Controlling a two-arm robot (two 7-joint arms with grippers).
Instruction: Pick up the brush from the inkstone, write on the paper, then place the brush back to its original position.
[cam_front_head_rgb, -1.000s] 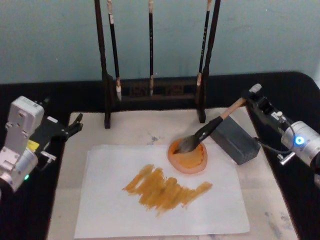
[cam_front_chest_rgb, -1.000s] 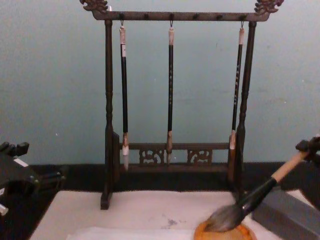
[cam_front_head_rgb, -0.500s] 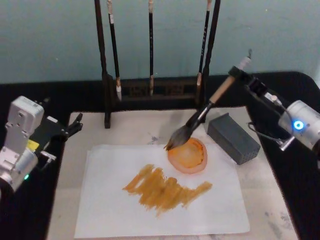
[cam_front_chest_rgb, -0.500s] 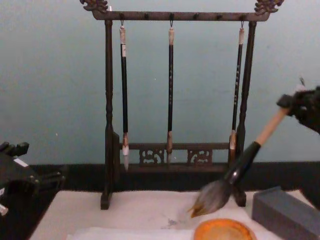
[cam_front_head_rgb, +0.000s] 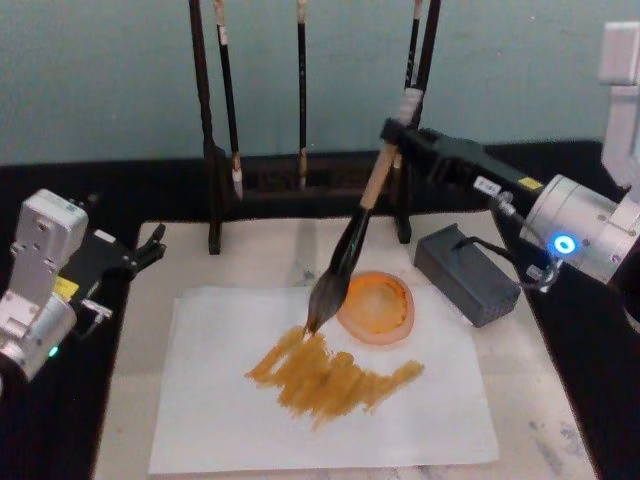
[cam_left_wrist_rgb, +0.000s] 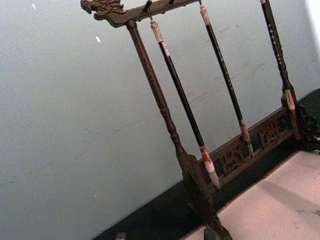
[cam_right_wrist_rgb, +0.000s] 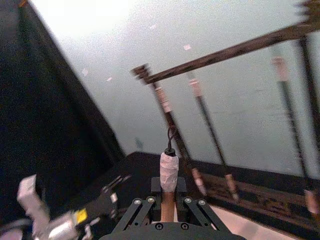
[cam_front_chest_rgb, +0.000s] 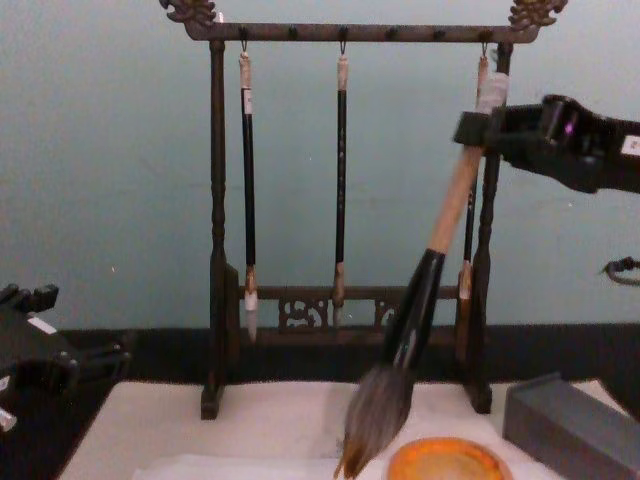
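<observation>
No writing can be read anywhere. A small yellow sticker (cam_front_head_rgb: 65, 290) sits on the left gripper (cam_front_head_rgb: 153, 244) by the surface's left edge, its print too small to make out. A white strip label (cam_front_head_rgb: 519, 184) lies on the body of the right gripper (cam_front_head_rgb: 391, 135), behind the jaws clamped on the brush (cam_front_head_rgb: 345, 255); its dark marks are illegible (so is the white tag (cam_front_chest_rgb: 630, 146) seen from the chest). The thin hanging brushes (cam_front_chest_rgb: 341, 150) carry faint pale marks on their handles, also unreadable.
</observation>
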